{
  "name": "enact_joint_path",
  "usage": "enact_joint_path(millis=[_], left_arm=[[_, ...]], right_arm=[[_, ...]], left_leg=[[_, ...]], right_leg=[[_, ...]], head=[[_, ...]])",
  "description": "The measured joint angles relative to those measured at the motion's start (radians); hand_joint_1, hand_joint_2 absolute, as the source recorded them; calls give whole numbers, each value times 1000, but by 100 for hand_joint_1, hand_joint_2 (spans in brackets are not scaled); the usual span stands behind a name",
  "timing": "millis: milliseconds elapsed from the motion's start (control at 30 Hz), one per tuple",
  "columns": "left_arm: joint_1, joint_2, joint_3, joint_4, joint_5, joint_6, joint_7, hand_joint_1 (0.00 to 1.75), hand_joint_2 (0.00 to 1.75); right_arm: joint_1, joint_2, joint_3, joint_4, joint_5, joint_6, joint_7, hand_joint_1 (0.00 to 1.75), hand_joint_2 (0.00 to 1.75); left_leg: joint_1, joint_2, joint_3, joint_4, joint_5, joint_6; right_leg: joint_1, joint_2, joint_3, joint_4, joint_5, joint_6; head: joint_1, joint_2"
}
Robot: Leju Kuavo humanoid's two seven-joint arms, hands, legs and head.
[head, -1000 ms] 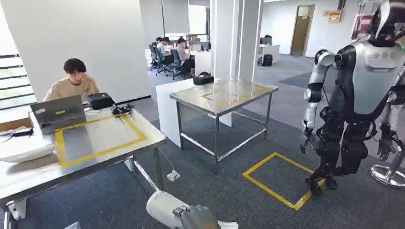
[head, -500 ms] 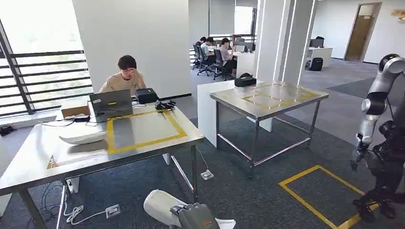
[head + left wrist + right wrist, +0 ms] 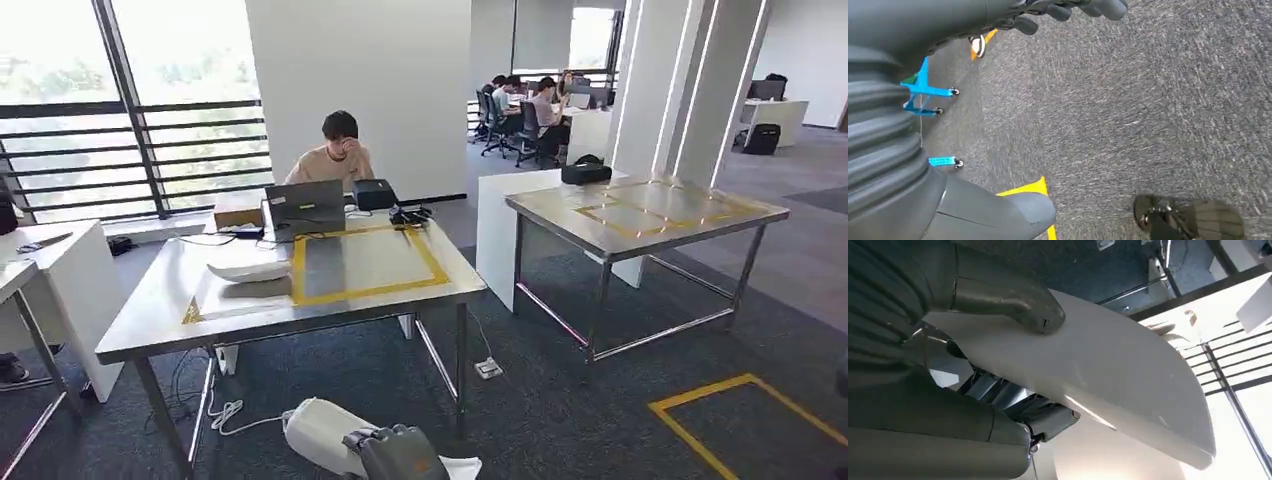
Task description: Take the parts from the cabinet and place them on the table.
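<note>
My right hand (image 3: 398,455) shows at the bottom of the head view, gripping a white curved part (image 3: 318,432) low above the carpet. In the right wrist view the thumb (image 3: 1013,302) presses on the part's (image 3: 1118,375) broad face and the darker fingers (image 3: 1018,402) curl under it. Ahead stands a steel table (image 3: 150,310) with a yellow tape rectangle (image 3: 300,270). Another white part (image 3: 247,270) lies on it just left of the tape. My left hand (image 3: 923,150) hangs over the grey carpet with nothing between thumb and fingers.
A person (image 3: 335,150) sits behind the table at a laptop (image 3: 305,205), beside a black box (image 3: 374,193). A second steel table (image 3: 560,205) stands to the right and a white desk (image 3: 70,260) to the left. Cables and a power strip (image 3: 488,369) lie under the table. Yellow floor tape (image 3: 690,420) is at right.
The camera has turned left, so the whole scene has slid right and the other humanoid robot has left the picture. My right hand still holds the white part.
</note>
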Motion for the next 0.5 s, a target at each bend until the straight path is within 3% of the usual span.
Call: enact_joint_path(millis=[67,100,133,167,200,233,267,300,333,400,433,467,500], left_arm=[[-6,0,-4,0,-20,-23,7,0,175],[-10,0,-6,0,-28,-32,8,0,175],[-14,0,-10,0,-32,-33,13,0,175],[-21,0,-10,-1,-35,-37,14,0,175],[-28,0,-11,-1,-37,-40,14,0,175],[-32,-1,-11,-1,-37,-40,15,0,175],[-33,-1,-12,0,-37,-41,16,0,175],[-33,-1,-12,0,-37,-41,17,0,175],[-32,-1,-12,0,-38,-41,18,0,175],[-34,-1,-12,0,-38,-41,19,0,175],[-33,0,-12,0,-38,-41,23,0,175],[-32,1,-11,0,-36,-40,25,0,175],[-30,3,-11,0,-33,-39,26,0,175]], right_arm=[[12,-15,-4,-9,12,-16,17,175,175],[17,-21,-10,-16,17,-26,20,175,175],[21,-32,-15,-20,19,-34,22,175,175],[25,-41,-18,-25,21,-37,23,175,175],[31,-53,-21,-27,21,-38,24,175,175],[41,-63,-24,-27,21,-38,27,175,175],[51,-68,-24,-27,21,-38,27,175,175],[58,-72,-24,-29,22,-38,27,175,175],[61,-74,-25,-31,26,-38,27,175,175],[61,-80,-32,-34,33,-42,22,175,175],[60,-80,-35,-34,32,-47,14,175,175],[60,-80,-39,-34,28,-54,7,175,175],[59,-79,-40,-34,25,-61,6,175,175]], left_leg=[[0,-23,-2,-1,0,8],[8,-37,3,-9,6,17],[12,-48,3,-11,7,23],[13,-58,2,-11,8,29],[13,-72,0,-11,9,32],[13,-87,-1,-10,9,33],[13,-103,-2,-9,9,33],[13,-118,-3,-8,9,32],[13,-132,-3,-6,10,31],[13,-147,-2,-2,9,30],[14,-157,-3,0,9,25],[8,-164,-7,5,8,16],[8,-165,-10,2,10,11]], right_leg=[[2,-26,11,-6,-3,9],[1,-20,11,-2,-10,19],[-5,45,2,24,-29,26],[-7,87,-25,86,-66,28],[-8,106,-64,166,-106,30],[-8,113,-105,248,-138,31],[-8,115,-138,308,-152,31],[-8,116,-147,315,-138,31],[-10,117,-131,273,-101,29],[-13,121,-54,104,-7,25],[-16,131,-18,20,17,23],[-10,136,-18,10,10,23],[-13,134,-21,9,14,19]], head=[[1,0],[1,0],[3,0],[4,0],[5,0],[6,0],[7,0],[8,0],[8,0],[9,0],[10,0],[9,0],[9,0]])
